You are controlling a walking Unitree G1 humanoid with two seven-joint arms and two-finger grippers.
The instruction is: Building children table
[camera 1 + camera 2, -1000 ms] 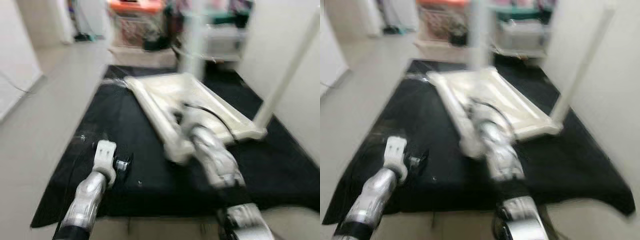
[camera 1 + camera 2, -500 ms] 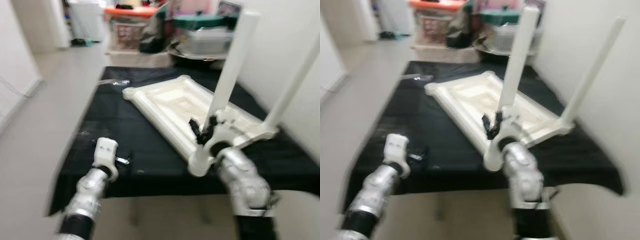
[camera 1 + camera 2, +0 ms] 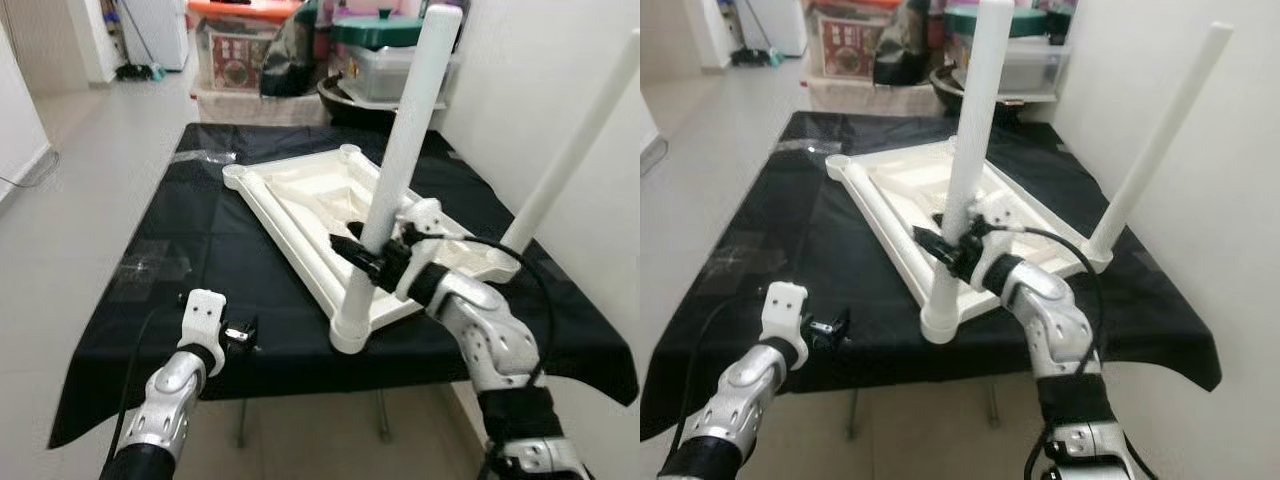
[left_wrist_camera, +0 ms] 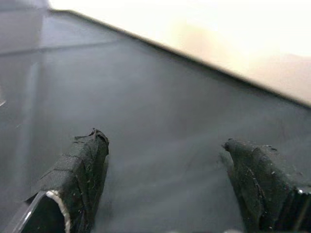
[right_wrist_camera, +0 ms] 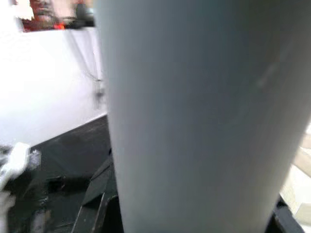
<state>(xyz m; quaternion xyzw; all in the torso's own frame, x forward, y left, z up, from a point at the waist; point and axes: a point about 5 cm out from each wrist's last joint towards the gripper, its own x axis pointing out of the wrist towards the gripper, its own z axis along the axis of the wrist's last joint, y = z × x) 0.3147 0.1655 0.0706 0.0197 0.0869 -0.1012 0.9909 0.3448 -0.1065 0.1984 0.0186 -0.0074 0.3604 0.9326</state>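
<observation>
A white children's table top (image 3: 300, 205) lies upside down on a table covered in black cloth (image 3: 200, 250). A white round leg (image 3: 400, 150) stands in its near corner, leaning slightly to the right. My right gripper (image 3: 368, 258) is shut on this leg low down, just above the corner socket. The leg (image 5: 194, 116) sits close in front of the right wrist camera. A second white leg (image 3: 575, 140) stands in the right corner. My left gripper (image 3: 240, 333) hovers open over the cloth near the front left edge, its fingers (image 4: 80, 179) apart with nothing between them.
Storage bins stand behind the table, one with an orange lid (image 3: 240, 12) and one with a green lid (image 3: 385, 35). A white wall (image 3: 520, 70) runs close along the right side. Light floor (image 3: 80, 180) stretches to the left.
The view has swung and steadied from heavy blur. My right arm has turned and shifted, its gripper staying at the standing leg in the near corner. The left arm has barely moved.
</observation>
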